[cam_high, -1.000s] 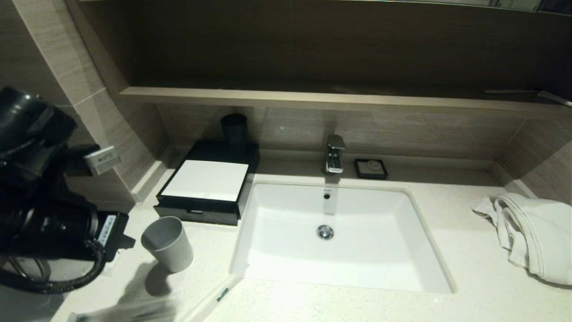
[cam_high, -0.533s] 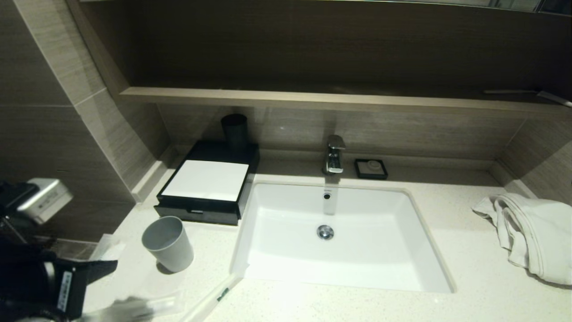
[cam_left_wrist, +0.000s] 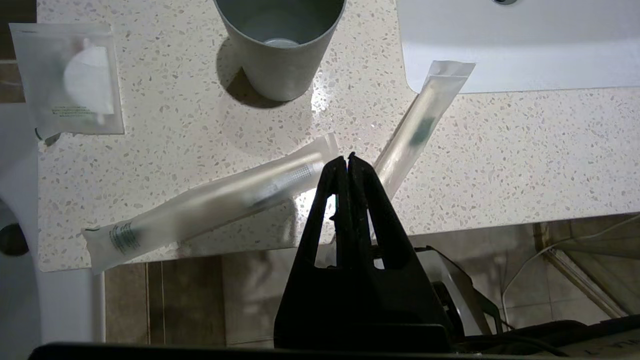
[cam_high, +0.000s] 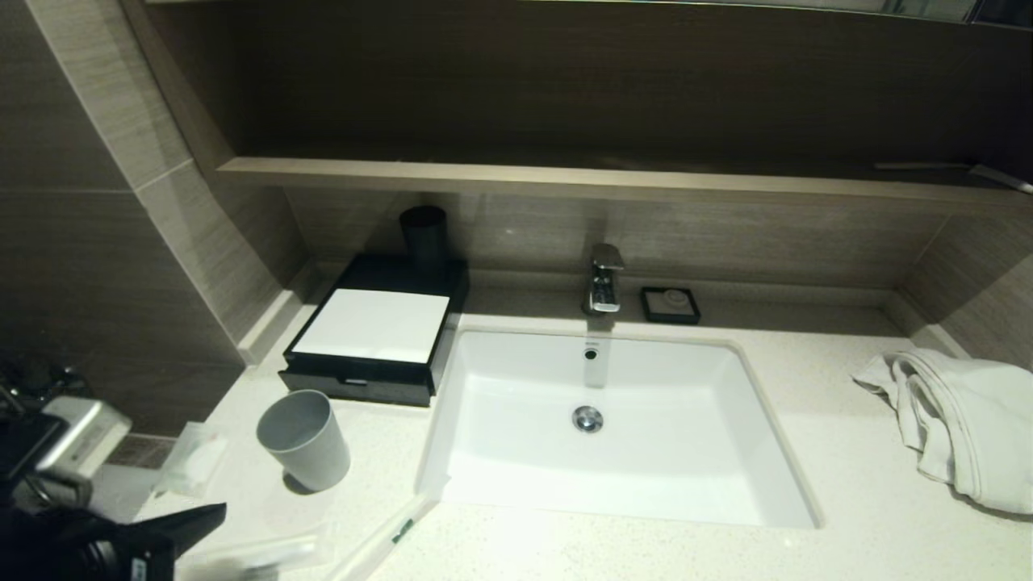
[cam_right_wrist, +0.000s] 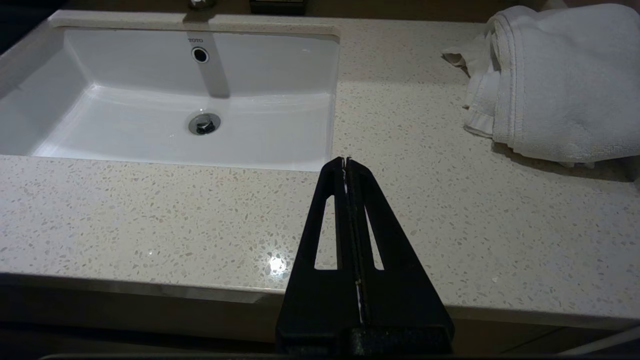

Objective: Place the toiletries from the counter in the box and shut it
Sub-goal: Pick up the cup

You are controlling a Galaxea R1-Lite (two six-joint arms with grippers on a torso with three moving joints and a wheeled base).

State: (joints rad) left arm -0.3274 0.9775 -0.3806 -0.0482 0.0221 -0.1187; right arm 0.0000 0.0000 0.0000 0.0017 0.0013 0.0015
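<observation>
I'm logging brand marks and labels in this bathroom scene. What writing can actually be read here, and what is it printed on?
"TOTO": small grey mark on the basin wall, above the overflow hole.
Long sachet: dark print near one end, too blurred to read.
Second sachet: green mark, no readable letters.
Square packet: faint line of print, too small to read.
Label on the left arm: unreadable.

- grey cup stands on counter just in front of box drawer, partly blocking it
- bare counter between basin and towel
- dark tumbler behind box
</observation>
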